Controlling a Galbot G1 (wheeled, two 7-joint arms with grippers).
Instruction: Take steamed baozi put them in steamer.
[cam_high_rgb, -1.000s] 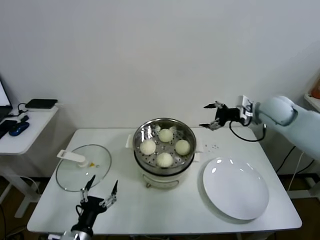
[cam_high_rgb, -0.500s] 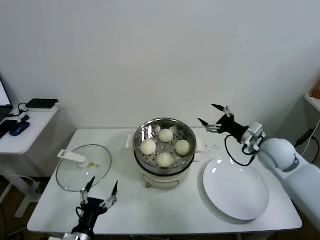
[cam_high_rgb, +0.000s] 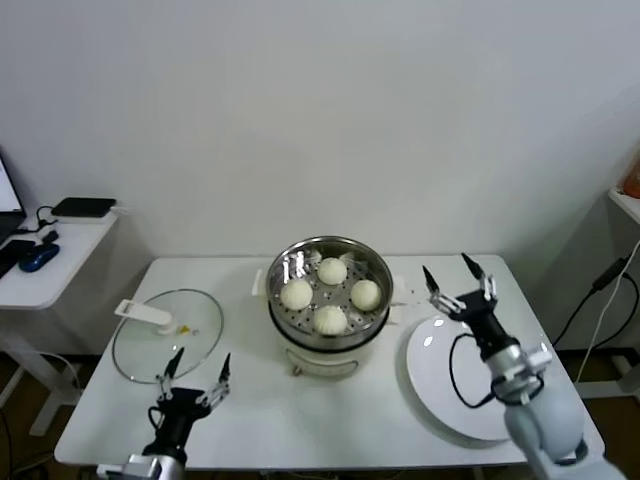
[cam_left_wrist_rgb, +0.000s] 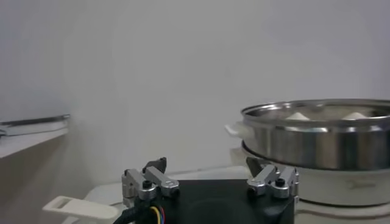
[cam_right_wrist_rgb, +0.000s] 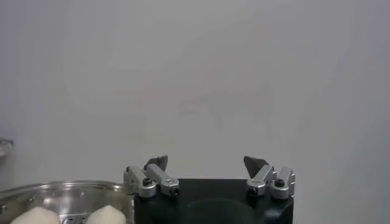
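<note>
Several cream-white baozi (cam_high_rgb: 331, 270) lie inside the shiny steel steamer (cam_high_rgb: 290, 258), which stands on its white cooker base at the middle of the table. My right gripper (cam_high_rgb: 452, 279) is open and empty, pointing level toward the wall, above the white plate (cam_high_rgb: 470, 385), to the right of the steamer. In the right wrist view my gripper (cam_right_wrist_rgb: 206, 163) faces the wall, with the steamer (cam_right_wrist_rgb: 55, 192) and two baozi (cam_right_wrist_rgb: 106, 215) at the edge. My left gripper (cam_high_rgb: 196, 368) is open and empty, low at the table's front left; its own view (cam_left_wrist_rgb: 206, 164) shows the steamer (cam_left_wrist_rgb: 317, 137) ahead.
The glass lid with a white handle (cam_high_rgb: 165, 330) lies on the table's left part, just behind the left gripper. A side table (cam_high_rgb: 45, 265) with dark devices stands at far left. The white table's (cam_high_rgb: 330, 415) front edge is near both arms.
My right arm has swung toward me, from high behind the steamer's right side to high over the plate, fingers now pointing level toward the wall. The left gripper has barely moved.
</note>
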